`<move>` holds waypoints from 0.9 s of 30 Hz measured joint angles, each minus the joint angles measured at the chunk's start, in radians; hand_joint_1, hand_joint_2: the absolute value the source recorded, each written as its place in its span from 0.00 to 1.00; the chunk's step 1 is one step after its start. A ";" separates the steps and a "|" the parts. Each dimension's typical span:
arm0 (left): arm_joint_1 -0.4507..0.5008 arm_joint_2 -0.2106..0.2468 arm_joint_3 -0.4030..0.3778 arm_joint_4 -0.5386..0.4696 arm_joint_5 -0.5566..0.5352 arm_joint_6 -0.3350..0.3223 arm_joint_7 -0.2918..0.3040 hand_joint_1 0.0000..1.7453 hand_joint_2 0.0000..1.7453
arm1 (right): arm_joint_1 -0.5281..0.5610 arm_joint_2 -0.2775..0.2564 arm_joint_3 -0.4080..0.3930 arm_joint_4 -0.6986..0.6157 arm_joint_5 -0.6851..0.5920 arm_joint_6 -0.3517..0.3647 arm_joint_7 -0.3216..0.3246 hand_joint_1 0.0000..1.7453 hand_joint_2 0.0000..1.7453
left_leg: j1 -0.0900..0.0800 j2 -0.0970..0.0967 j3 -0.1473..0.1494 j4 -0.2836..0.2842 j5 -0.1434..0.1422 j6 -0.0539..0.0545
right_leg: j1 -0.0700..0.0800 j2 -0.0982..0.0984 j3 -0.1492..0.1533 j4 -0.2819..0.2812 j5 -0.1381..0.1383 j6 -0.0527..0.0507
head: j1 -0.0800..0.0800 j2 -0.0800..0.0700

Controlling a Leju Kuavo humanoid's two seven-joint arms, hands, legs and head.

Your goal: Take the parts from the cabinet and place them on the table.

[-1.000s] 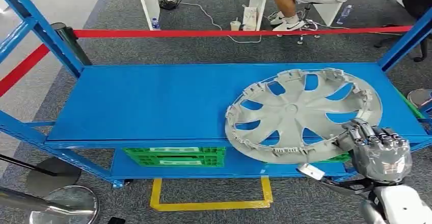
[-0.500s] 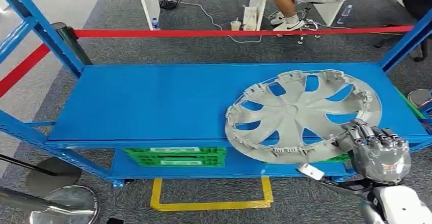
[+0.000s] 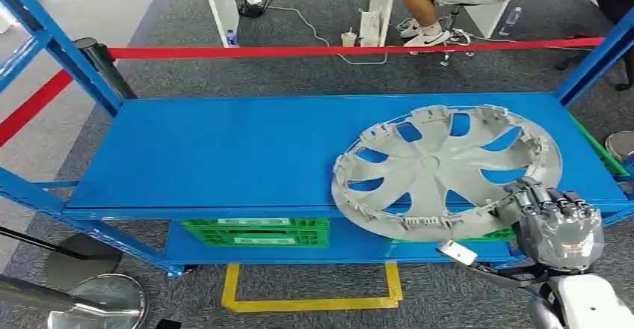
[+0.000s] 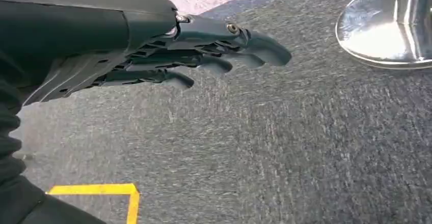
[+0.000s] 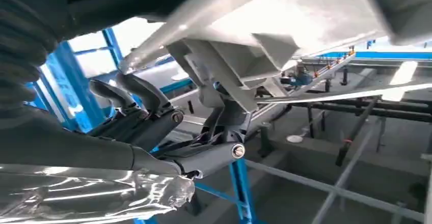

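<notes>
Little has moved in the past second: the grey wheel cover [image 3: 446, 170] lies where it lay on the blue shelf [image 3: 224, 153], and the right hand [image 3: 557, 224] keeps its place at the cover's five o'clock rim; only the camera has drifted slightly.

Going left to right, the left hand [image 4: 204, 51] hangs over grey carpet, fingers loosely extended and apart, holding nothing. A green crate [image 3: 256, 232] sits on the lower level at seven o'clock of the cover. The wide left half of the shelf is bare blue metal. The cover occupies the right half, its near rim overhanging the front edge. In the right wrist view the fingers [image 5: 147, 117] curl under the rim beside the moulded clips; the hand appears to be gripping the edge.

The cover looks like thin, stiff moulded plastic: light, broad and likely to swing or flex when held at one point, its clips probably brittle. The overhanging rim is the natural hold. Blue uprights [image 3: 591, 63] stand at two o'clock; the freest way out seems to be toward the robot, at six o'clock.
</notes>
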 joint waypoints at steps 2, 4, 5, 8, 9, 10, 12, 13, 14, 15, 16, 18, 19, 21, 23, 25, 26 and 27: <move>0.001 0.002 0.003 0.000 0.000 0.000 0.002 0.00 1.00 | 0.001 0.000 0.002 0.003 0.000 0.000 0.004 1.00 1.00 | 0.003 0.000 -0.007 0.007 -0.008 -0.009 | -0.005 -0.003 -0.007 -0.003 0.009 -0.017 | 0.003 0.000; 0.001 0.002 0.005 0.000 0.000 0.000 0.002 0.00 1.00 | 0.000 0.000 0.003 0.003 0.000 0.000 0.006 1.00 1.00 | 0.005 0.003 -0.038 0.093 -0.098 -0.021 | -0.003 -0.005 -0.021 -0.003 0.019 -0.033 | -0.004 0.000; 0.000 0.002 0.008 0.000 0.000 0.000 0.002 0.00 1.00 | 0.000 0.000 0.004 0.003 0.000 0.000 0.005 1.00 1.00 | 0.007 0.003 -0.067 0.176 -0.150 -0.024 | -0.001 -0.007 -0.029 -0.002 0.024 -0.038 | -0.005 0.000; 0.000 0.000 0.010 0.000 0.000 0.001 0.002 0.00 1.00 | 0.001 0.000 0.006 0.006 0.000 0.000 0.007 1.00 1.00 | 0.008 0.003 -0.090 0.301 -0.196 -0.022 | 0.008 -0.009 -0.051 -0.001 0.040 -0.042 | -0.005 0.000; 0.000 0.000 0.010 0.000 0.000 0.001 0.002 0.00 1.00 | 0.000 0.000 0.007 0.006 0.000 0.000 0.008 1.00 1.00 | 0.008 0.003 -0.059 0.262 -0.169 -0.017 | 0.011 -0.009 -0.057 -0.001 0.045 -0.041 | -0.004 0.000; -0.001 0.000 0.010 0.000 0.000 0.003 0.005 0.00 1.00 | 0.000 0.000 0.008 0.008 0.000 0.000 0.009 1.00 1.00 | 0.006 0.003 -0.007 0.182 -0.131 -0.009 | 0.014 -0.008 -0.063 -0.001 0.051 -0.041 | -0.005 0.000; -0.005 0.003 0.010 0.000 -0.001 0.005 0.008 0.00 1.00 | 0.001 0.000 0.008 0.008 0.000 0.000 0.011 1.00 1.00 | -0.003 0.002 0.106 0.001 -0.097 0.018 | 0.017 -0.008 -0.068 -0.001 0.060 -0.038 | -0.004 0.000; -0.008 0.004 0.010 0.000 -0.002 0.006 0.011 0.00 1.00 | 0.000 0.000 0.008 0.008 0.000 0.000 0.013 1.00 1.00 | -0.004 0.003 0.119 -0.025 -0.100 0.016 | 0.020 -0.008 -0.072 -0.001 0.067 -0.030 | -0.003 0.000; -0.009 0.004 0.010 0.000 -0.002 0.007 0.013 0.00 1.00 | -0.001 0.000 0.009 0.009 0.000 0.000 0.014 1.00 1.00 | -0.006 0.003 0.114 -0.023 -0.093 0.012 | 0.016 -0.010 -0.072 -0.003 0.073 -0.023 | -0.003 0.000; -0.009 0.003 0.010 0.000 -0.002 0.007 0.016 0.00 1.00 | -0.001 0.000 0.010 0.009 0.000 0.000 0.015 1.00 1.00 | -0.010 0.003 0.109 -0.024 -0.091 0.015 | 0.012 -0.010 -0.074 -0.004 0.080 -0.015 | -0.006 0.000; -0.008 0.003 0.010 0.000 -0.002 0.007 0.018 0.00 1.00 | 0.000 0.000 0.012 0.010 0.000 0.000 0.017 1.00 1.00 | -0.012 0.003 0.107 -0.026 -0.083 0.018 | 0.011 -0.010 -0.073 -0.011 0.089 -0.008 | -0.005 0.000; -0.009 0.001 0.011 0.000 -0.002 0.009 0.019 0.00 1.00 | 0.001 0.000 0.012 0.011 0.000 0.000 0.022 1.00 1.00 | -0.003 0.010 0.097 -0.047 -0.052 0.026 | 0.011 -0.009 -0.087 0.003 0.056 0.000 | -0.005 0.000; -0.010 0.002 0.011 0.000 -0.002 0.011 0.019 0.00 1.00 | 0.000 0.000 0.013 0.012 0.000 0.000 0.023 1.00 1.00 | -0.003 0.010 0.083 -0.047 -0.044 0.034 | 0.010 -0.008 -0.107 0.047 -0.002 0.003 | -0.001 0.000; -0.009 0.002 0.011 0.000 -0.002 0.013 0.020 0.00 1.00 | 0.000 0.000 0.015 0.016 0.000 0.000 0.031 1.00 1.00 | -0.005 0.011 0.058 -0.045 -0.025 0.037 | 0.008 -0.009 -0.144 0.203 -0.107 0.010 | -0.003 0.000; -0.009 0.000 0.011 0.000 -0.002 0.013 0.023 0.00 1.00 | 0.000 0.000 0.021 0.025 0.000 0.000 0.044 1.00 1.00 | -0.006 0.011 0.030 -0.043 -0.005 0.035 | 0.009 -0.009 -0.150 0.291 -0.117 0.015 | 0.000 0.000; -0.009 -0.001 0.011 0.000 -0.002 0.013 0.026 0.00 1.00 | 0.000 0.000 0.026 0.033 0.000 0.000 0.057 1.00 1.00 | -0.005 0.011 0.006 -0.039 0.010 0.031 | 0.008 -0.009 -0.080 0.220 -0.044 0.017 | 0.001 0.000; -0.009 -0.001 0.011 0.000 -0.002 0.013 0.029 0.00 1.00 | -0.003 0.000 0.028 0.038 0.000 0.000 0.067 1.00 1.00 | -0.005 0.011 -0.005 -0.033 0.016 0.027 | 0.007 -0.010 -0.019 0.132 -0.011 0.017 | 0.001 0.000; -0.009 -0.001 0.011 0.000 -0.002 0.013 0.032 0.00 1.00 | -0.008 0.000 0.032 0.042 0.000 0.000 0.074 1.00 1.00 | -0.005 0.011 -0.015 -0.023 0.021 0.022 | 0.006 -0.010 0.047 0.029 -0.018 0.016 | 0.001 0.000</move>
